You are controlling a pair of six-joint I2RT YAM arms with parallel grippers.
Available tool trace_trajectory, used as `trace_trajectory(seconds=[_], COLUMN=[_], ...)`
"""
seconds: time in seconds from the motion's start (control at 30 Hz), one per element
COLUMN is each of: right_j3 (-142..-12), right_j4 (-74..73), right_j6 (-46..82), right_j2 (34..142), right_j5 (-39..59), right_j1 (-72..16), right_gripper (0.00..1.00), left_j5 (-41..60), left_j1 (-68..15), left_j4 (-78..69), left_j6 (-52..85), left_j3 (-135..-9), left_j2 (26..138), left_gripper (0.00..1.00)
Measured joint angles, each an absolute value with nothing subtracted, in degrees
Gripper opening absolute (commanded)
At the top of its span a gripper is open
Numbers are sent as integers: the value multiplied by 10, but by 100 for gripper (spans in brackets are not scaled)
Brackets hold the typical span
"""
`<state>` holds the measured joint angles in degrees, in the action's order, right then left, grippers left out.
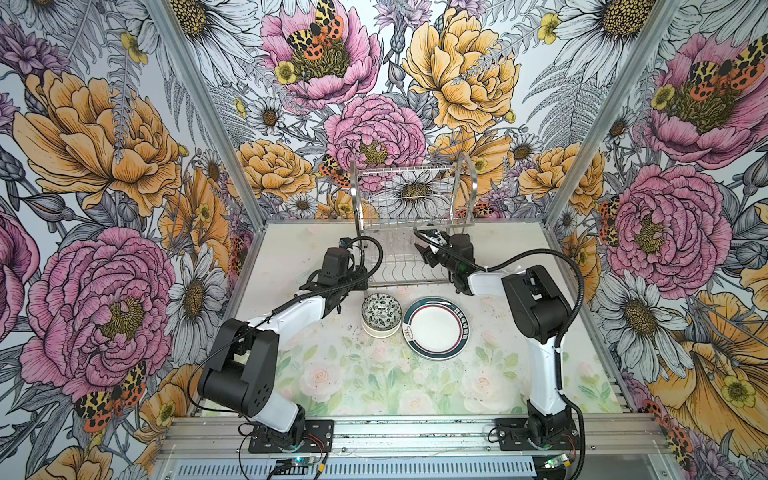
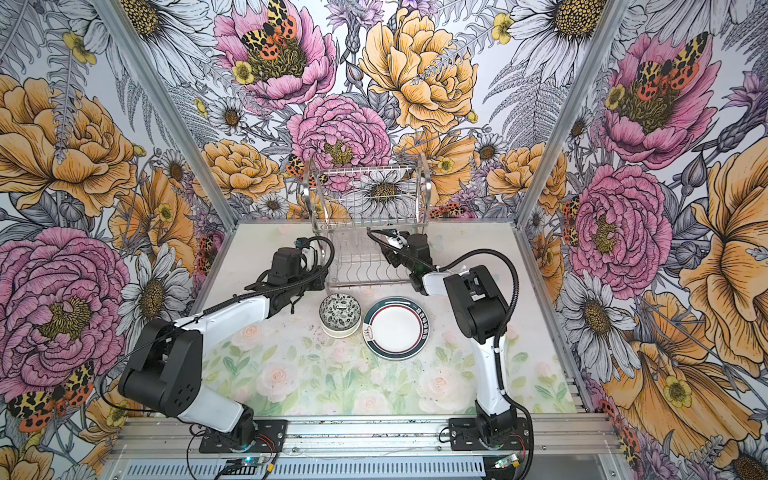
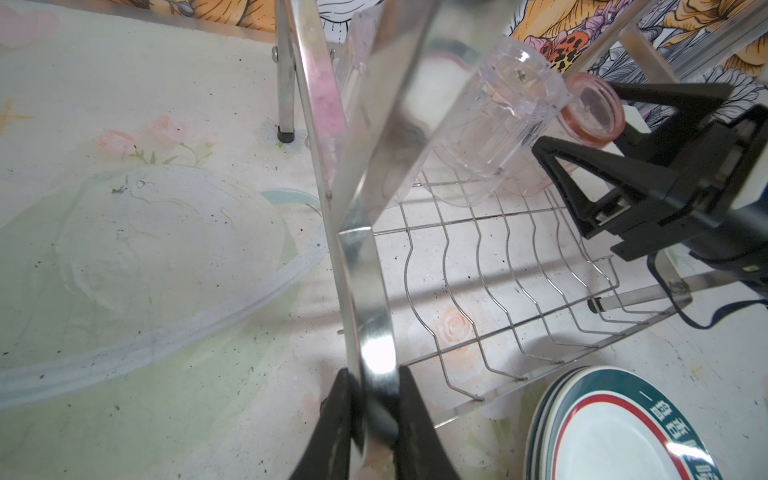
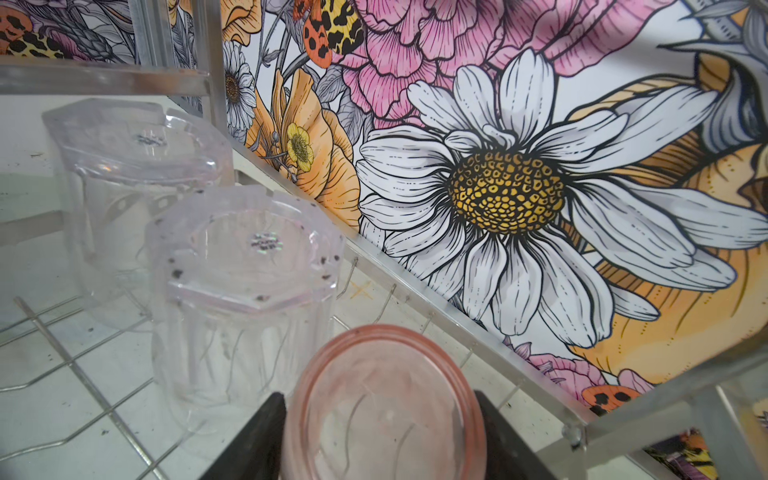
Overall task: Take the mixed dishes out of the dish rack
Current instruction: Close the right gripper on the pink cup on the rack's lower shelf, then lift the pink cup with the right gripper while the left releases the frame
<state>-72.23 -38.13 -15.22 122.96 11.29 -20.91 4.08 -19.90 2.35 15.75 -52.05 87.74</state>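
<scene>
On the left, the left pincer is clenched on the shiny flat side frame of the dish rack, its two black fingers pressed against either face of the metal strip low on the rack's left end. The rack stands at the far middle of the counter, against the flowered back wall. In both top views a stack of bowls sits on the counter just in front of the rack, the top one showing a dark leaf pattern inside and cream-coloured ones beneath it. Just to the right of the bowls lies a stack of plates, white in the middle with a teal rim and a thin red ring. Three cups stand upside down in a row along the far part of the rack's lower wire shelf. A clear cup is furthest left, a second clear cup with dark specks on it stands just beside it, and a pink cup is at the right end of the row. The right pincer reaches into the lower tier from the right and grasps the pink cup, one black finger against each side of it near its upturned base.
</scene>
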Motion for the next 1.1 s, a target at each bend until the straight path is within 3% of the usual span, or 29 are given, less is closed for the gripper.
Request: trace_trajectory(seconds=[0.2,0.47,0.87,1.1], right_j3=[-689,-640,-617,-601], right_j4=[-405,-450,-484,-489], right_j6=[-134,-98,-82,-79], right_j2=[1214,1186,1159,1144], right_j5=[128,138,138,138], right_j1=[-209,-209,-211,-211], right_gripper=[24,10,4,4], left_j5=[41,46,50,58], left_j1=[-199,-197,-188,-180], left_j4=[23,23,33,28], left_j6=[157,181,171,161], left_j3=[-521,-522,-561,-601], left_j2=[877,877,906,947], left_gripper=[18,23,11,11])
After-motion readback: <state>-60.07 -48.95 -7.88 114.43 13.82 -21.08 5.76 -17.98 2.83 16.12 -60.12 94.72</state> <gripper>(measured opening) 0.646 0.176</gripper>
